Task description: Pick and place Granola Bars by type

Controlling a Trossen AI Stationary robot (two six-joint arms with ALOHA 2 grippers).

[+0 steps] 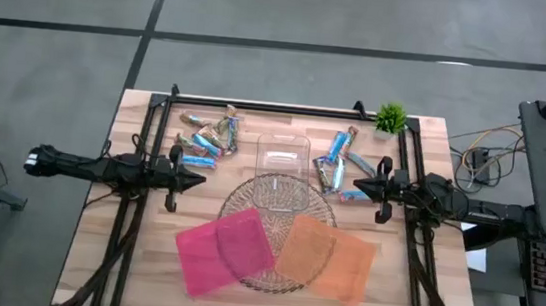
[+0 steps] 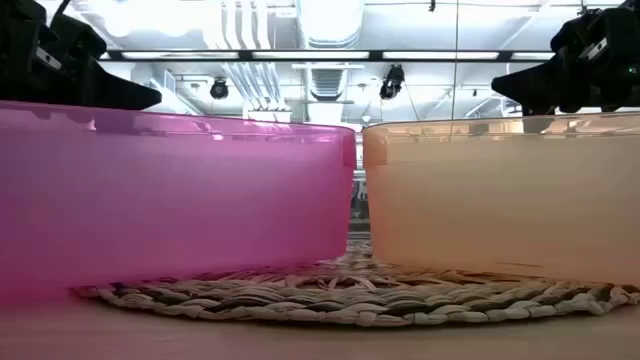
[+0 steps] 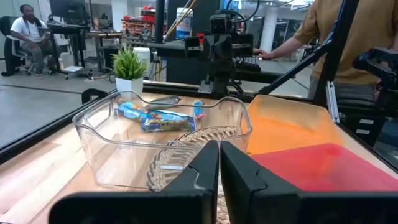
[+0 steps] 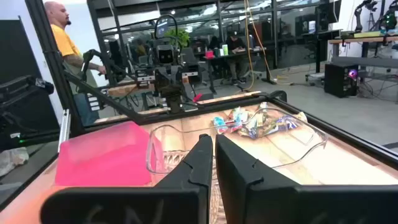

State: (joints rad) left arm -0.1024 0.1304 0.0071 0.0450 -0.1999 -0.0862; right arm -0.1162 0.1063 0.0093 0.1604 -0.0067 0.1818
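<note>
Pink tray sits apart from the Granola Bars (both grippers' fingers closed, empty).

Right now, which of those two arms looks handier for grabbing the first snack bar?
Roughly even. The left gripper hangs shut beside the left pile of granola bars, and the right gripper, also shut, sits close to the right pile. Each probably suits its own side.

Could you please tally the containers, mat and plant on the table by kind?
Pink tray: 1
Orange tray: 1
Clear plastic box: 1
Woven round mat: 1
Small potted plant: 1
Total: 5
</note>
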